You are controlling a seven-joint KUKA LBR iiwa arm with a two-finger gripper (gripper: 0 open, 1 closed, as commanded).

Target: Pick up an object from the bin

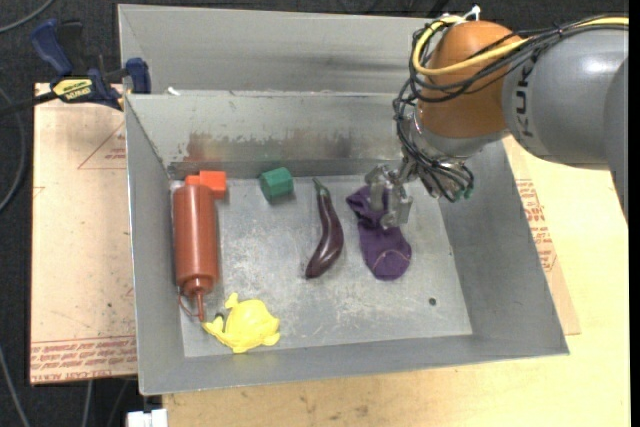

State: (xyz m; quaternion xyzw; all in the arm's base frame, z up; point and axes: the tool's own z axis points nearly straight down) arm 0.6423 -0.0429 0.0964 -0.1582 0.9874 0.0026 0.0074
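end effector [388,200], its opening unclear to us, is hanging over the purple floppy toy [385,247]; we are advising centring first.

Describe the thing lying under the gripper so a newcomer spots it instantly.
In the grey bin, look at the floor's right part, below the gripper. There lies a soft-looking, bright purple lump with a rounded lower end. The eggplant to its left is darker, glossy, slim and curved.
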